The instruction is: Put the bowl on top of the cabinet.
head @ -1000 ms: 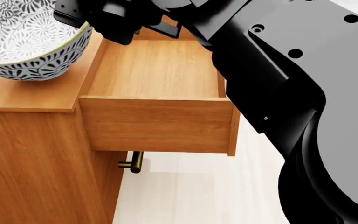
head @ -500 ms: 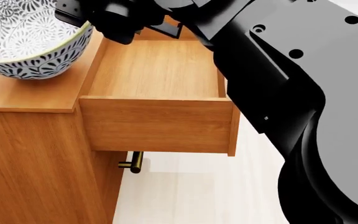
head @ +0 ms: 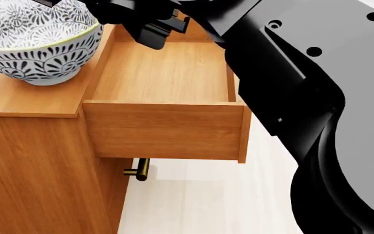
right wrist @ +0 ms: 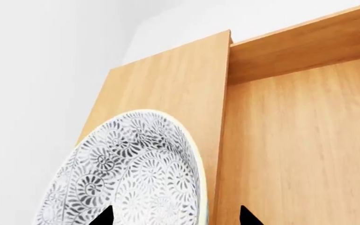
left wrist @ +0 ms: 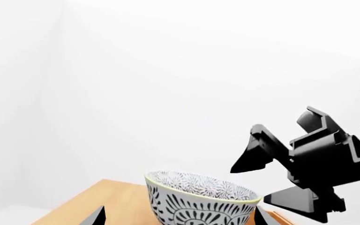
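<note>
The bowl (head: 41, 43), white with a dark floral pattern and a yellow-green rim, stands on the flat top of the cabinet (head: 25, 100), near the edge beside the open drawer. My right gripper (head: 151, 30) hovers over the drawer's back corner, just right of the bowl, open. In the right wrist view the bowl (right wrist: 133, 173) lies partly between its spread tips (right wrist: 176, 219), with nothing gripped. My left gripper (left wrist: 180, 220) is open, and the bowl (left wrist: 200, 200) sits between and ahead of its tips. The right gripper (left wrist: 273, 178) shows beside the bowl there.
The top drawer (head: 164, 129) is pulled out to the right of the cabinet top and holds nothing I can see. A brass bar handle (head: 139, 169) pokes out below it. Pale floor (head: 200, 204) lies beneath, and my dark right arm (head: 304, 87) fills the right side.
The right gripper has come away from the bowl's rim and moved right, over the drawer. The bowl now sits slightly lower and further right on the cabinet top.
</note>
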Controlling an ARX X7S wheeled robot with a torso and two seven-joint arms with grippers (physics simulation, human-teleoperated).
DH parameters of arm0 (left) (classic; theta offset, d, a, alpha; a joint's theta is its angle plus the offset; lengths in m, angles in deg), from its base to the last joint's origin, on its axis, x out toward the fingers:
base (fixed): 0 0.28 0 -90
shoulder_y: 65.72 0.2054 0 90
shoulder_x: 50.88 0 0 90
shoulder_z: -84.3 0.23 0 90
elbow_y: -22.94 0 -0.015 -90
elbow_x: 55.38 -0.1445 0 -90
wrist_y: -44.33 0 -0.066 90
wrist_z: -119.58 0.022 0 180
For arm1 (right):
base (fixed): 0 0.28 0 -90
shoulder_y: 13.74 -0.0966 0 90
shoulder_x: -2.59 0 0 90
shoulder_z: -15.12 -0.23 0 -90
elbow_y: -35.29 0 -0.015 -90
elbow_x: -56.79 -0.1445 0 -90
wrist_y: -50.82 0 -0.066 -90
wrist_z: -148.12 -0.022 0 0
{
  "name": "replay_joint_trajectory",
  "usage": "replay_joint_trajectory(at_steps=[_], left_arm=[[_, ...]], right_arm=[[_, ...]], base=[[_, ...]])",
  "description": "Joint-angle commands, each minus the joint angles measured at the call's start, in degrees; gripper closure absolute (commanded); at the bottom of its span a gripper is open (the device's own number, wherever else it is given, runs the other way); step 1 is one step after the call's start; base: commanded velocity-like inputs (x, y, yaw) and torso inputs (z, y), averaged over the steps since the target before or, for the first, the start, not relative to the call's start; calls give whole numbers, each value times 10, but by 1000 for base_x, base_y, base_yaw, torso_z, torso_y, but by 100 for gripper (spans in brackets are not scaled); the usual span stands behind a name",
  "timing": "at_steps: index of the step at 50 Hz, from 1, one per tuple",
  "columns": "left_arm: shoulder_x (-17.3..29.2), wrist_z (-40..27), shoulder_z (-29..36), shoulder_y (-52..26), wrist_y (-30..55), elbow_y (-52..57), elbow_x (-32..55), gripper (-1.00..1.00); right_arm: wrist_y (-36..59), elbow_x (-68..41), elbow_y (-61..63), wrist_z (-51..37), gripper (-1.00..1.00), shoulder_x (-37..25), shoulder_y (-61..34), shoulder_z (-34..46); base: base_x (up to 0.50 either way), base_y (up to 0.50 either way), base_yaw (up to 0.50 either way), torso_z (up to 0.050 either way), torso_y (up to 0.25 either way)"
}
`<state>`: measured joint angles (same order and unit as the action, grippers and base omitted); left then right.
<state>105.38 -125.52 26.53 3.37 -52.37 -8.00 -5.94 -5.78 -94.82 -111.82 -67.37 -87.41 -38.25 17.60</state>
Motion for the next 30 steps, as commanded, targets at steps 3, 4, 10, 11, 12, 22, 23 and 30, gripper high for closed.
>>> replay_joint_trajectory(at_steps=[3,4,10,11,12,22,23,30], left_arm=[[7,-5,8,-5,-7,0,-1,-100],[8,-5,8,-5,-8,0,-1,-100],[4,-6,15,-11,-3,-1,-5,-100],[4,-6,16,-12,-2,-1,-5,-100],[4,-6,18,-14,-1,-1,-4,-100],[0,-1,28,6,-16,-13,-31,-100],[0,-2,28,5,-15,-13,-31,-100],[1,-3,30,5,-15,-14,-33,-100]], right_arm=[[3,-1,-10,4,-100,0,-9,0],[6,2,-10,6,-100,0,-10,1],[13,11,-28,7,-100,0,-9,4],[12,8,-30,8,-100,0,-8,3],[14,9,-32,11,-100,0,-8,4],[33,21,-72,24,-100,0,-8,12],[34,23,-77,25,-100,0,-7,13],[51,37,-97,39,-100,0,-11,21]], base=[[0,0,0,0,0],[0,0,0,0,0],[0,0,0,0,0],[0,0,0,0,0],[0,0,0,0,0],[0,0,0,0,0],[0,0,0,0,0],[0,0,0,0,0]])
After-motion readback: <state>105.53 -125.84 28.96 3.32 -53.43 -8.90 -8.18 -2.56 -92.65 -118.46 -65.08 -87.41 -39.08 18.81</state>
